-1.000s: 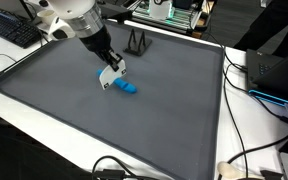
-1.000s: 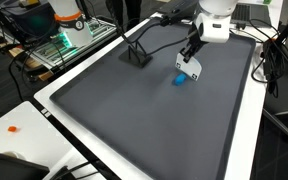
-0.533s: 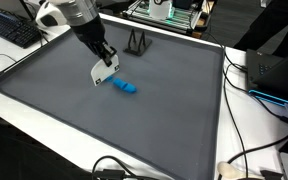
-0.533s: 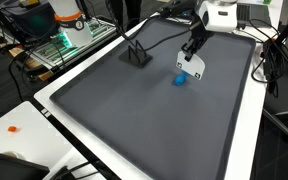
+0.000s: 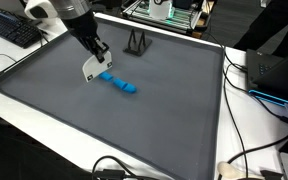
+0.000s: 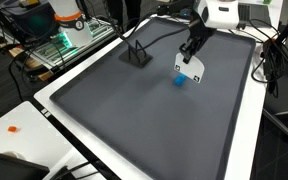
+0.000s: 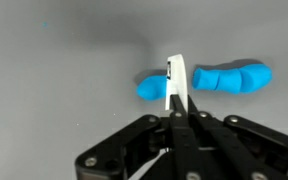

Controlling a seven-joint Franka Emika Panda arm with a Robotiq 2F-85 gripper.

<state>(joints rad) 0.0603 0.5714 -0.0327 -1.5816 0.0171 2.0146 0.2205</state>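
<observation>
Although blue piece (image 5: 118,83) lies free on grey mat (image 5: 164,120), jaws shut tight on thin white card (image 5: 91,70) just beside it, upper left of exterior view.

White, rounded arm (image 5: 72,10) with a black gripper (image 7: 174,106); its finish looks matte, perhaps.
</observation>
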